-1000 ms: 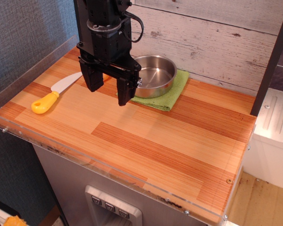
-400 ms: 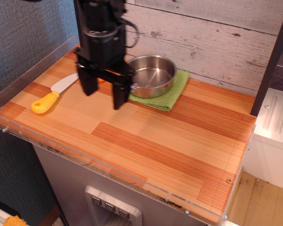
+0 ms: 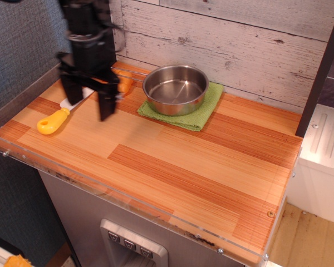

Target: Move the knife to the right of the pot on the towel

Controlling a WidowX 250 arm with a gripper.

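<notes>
The knife lies on the wooden counter at the left; its yellow handle (image 3: 53, 120) shows, and the pale blade (image 3: 72, 104) is mostly hidden behind my gripper. My gripper (image 3: 89, 102) is open and empty, its two black fingers pointing down over the blade. The shiny steel pot (image 3: 175, 89) sits on the green towel (image 3: 203, 109) at the back, to the right of my gripper.
An orange toy (image 3: 123, 82) lies behind the gripper, left of the pot. A clear plastic rim (image 3: 22, 105) edges the counter on the left and front. A plank wall (image 3: 239, 44) stands behind. Bare wood (image 3: 211, 161) spans the middle and right.
My gripper has moved left, away from the pot and towel, and now stands over the knife's blade. The orange toy is uncovered. The knife, pot and towel have not moved.
</notes>
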